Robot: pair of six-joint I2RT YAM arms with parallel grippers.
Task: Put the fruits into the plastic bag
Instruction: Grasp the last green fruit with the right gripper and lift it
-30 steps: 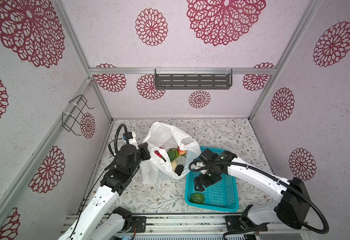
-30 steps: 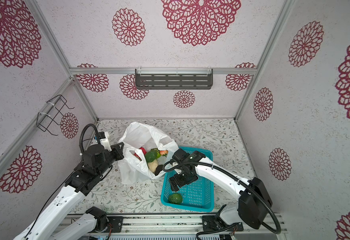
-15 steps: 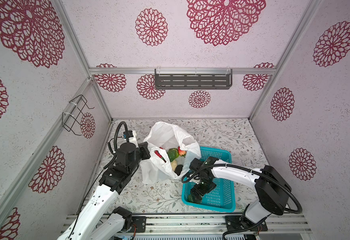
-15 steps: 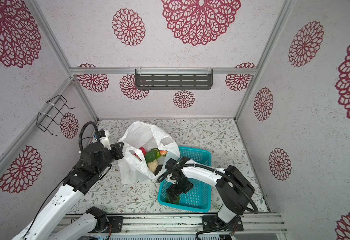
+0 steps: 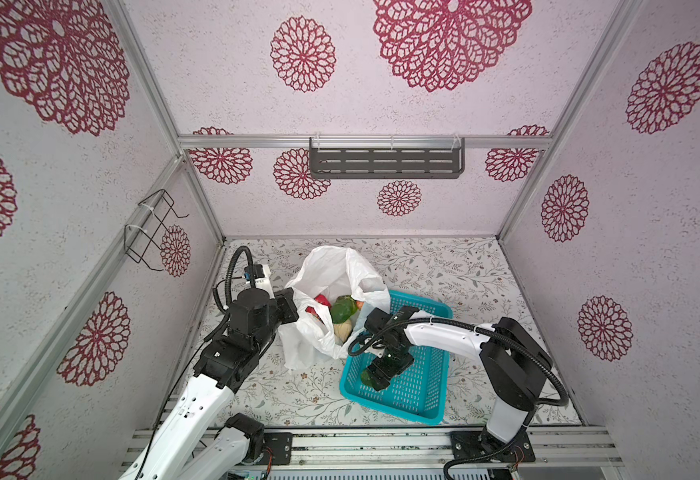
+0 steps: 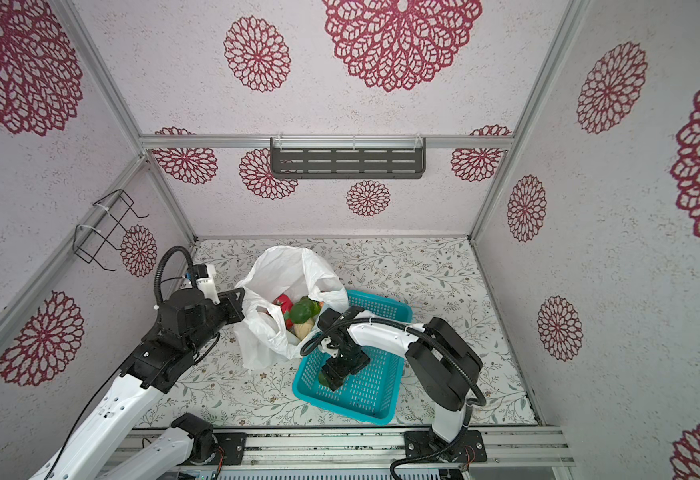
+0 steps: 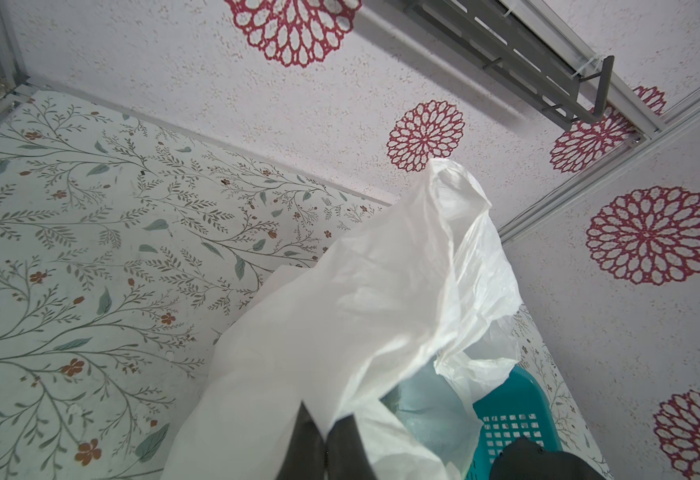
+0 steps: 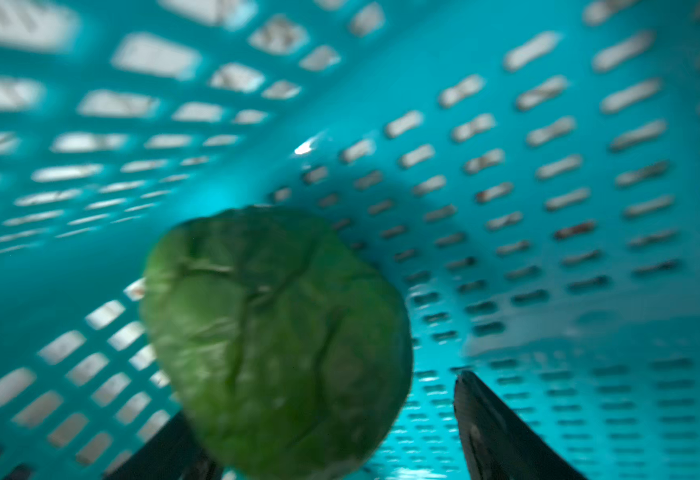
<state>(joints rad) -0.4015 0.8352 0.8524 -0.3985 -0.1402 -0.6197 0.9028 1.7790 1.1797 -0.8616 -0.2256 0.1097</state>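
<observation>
Right end effector [image 8: 323, 399]: wide astride green fruit [image 8: 273, 332], wrist view only | left end effector [image 7: 325, 422]: pinching bag [image 7: 360, 311]

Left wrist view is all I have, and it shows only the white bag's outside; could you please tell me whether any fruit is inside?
Observer: Yes, a red fruit, a green fruit and a beige fruit show in the plastic bag's open mouth in both top views.
Operator: Thanks. Is any fruit outside it?
Observer: One dark green fruit lies in the teal basket.
Operator: Where is the right gripper?
Observer: The right gripper is down in that basket, jaws open on either side of the fruit.
</observation>
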